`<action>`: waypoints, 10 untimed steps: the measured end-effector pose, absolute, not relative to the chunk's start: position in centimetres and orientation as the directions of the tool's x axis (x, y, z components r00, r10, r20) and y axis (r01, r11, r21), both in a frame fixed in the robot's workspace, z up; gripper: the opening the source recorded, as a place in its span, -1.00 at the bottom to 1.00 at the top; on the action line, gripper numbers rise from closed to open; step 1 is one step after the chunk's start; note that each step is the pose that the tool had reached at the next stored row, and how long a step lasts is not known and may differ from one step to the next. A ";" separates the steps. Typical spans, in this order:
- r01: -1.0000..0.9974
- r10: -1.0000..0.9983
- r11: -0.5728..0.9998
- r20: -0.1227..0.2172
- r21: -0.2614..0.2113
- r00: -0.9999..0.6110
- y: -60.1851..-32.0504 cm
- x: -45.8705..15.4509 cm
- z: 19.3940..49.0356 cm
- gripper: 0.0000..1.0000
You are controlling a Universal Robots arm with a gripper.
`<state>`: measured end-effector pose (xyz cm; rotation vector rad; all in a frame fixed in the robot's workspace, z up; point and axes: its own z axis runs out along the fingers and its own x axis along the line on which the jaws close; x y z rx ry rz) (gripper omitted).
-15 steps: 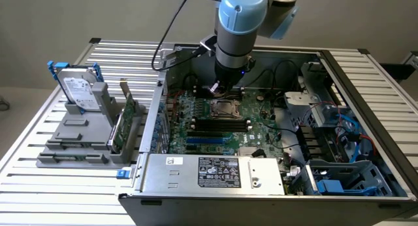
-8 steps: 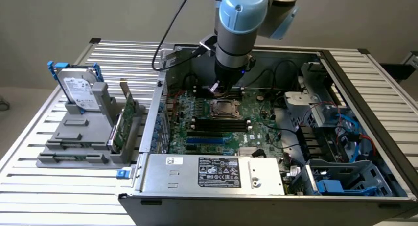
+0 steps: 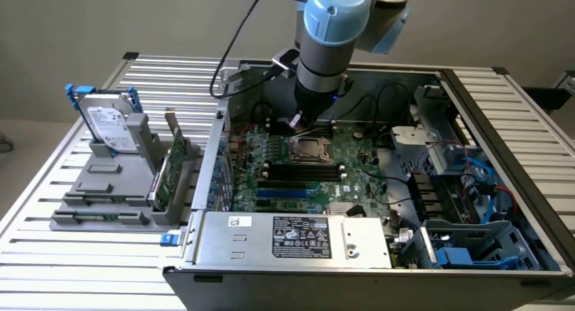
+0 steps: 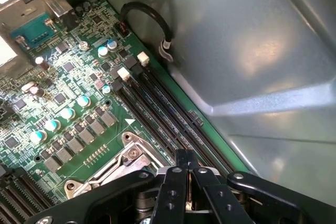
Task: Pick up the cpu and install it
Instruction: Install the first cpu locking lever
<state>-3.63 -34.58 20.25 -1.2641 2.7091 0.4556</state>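
My gripper (image 3: 299, 122) hangs inside the open computer case, just above the motherboard (image 3: 359, 180) and a little behind the square metal-framed socket (image 3: 312, 149). In the wrist view the two black fingers (image 4: 178, 182) are pressed together, so the gripper (image 4: 187, 157) is shut, and I see nothing held between them. The socket's metal frame (image 4: 123, 163) lies right below the fingertips, beside the long dark memory slots (image 4: 165, 111). The cpu is out of view.
A grey fixture (image 3: 108, 203) outside the case on the exterior view's left carries a hard drive (image 3: 110, 126) with a blue bracket and an upright card (image 3: 171, 166). The power supply (image 3: 292, 238), drive cage (image 3: 472, 247), cables (image 4: 149, 17) and case wall (image 4: 262, 61) hem in the board.
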 end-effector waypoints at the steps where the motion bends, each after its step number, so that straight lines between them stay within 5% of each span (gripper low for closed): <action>1: -0.766 -0.731 0.604 -0.231 0.220 -0.642 -34.6 -3.7 20.3 -0.79; 10: -0.772 -0.737 0.597 -0.231 0.220 -0.636 -34.6 -4.1 20.9 -0.79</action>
